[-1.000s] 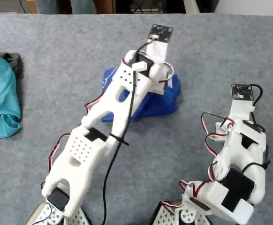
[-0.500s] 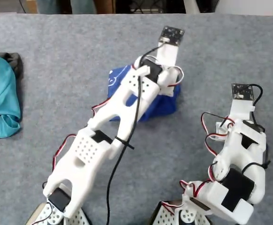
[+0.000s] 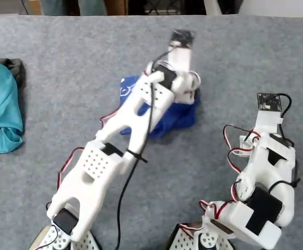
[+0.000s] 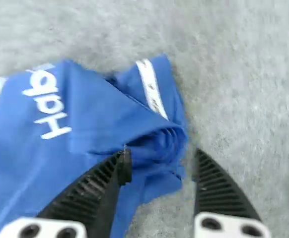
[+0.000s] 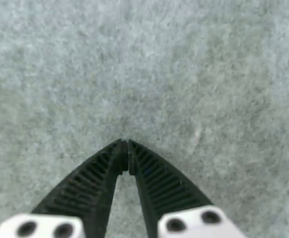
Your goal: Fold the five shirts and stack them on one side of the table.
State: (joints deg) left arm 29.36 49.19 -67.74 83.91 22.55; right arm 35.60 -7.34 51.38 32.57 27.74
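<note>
A blue shirt (image 3: 176,117) with white print lies bunched in the middle of the grey table, partly under the left arm (image 3: 141,107). In the left wrist view, my left gripper (image 4: 162,154) is open, its fingers either side of a bunched fold at the corner of the blue shirt (image 4: 80,124). My right gripper (image 5: 125,145) is shut with nothing in it, hanging above bare grey carpet. The right arm (image 3: 266,161) is drawn back at the near right, apart from the shirt.
A teal shirt (image 3: 3,101) lies on a dark shirt (image 3: 16,66) at the table's left edge. Open grey carpet (image 3: 235,67) surrounds the blue shirt on the far and right sides.
The left arm swung right over the blue shirt, then its wrist turned back a little. The shirt's left edge shifted right and the cloth is more bunched. The right arm kept still.
</note>
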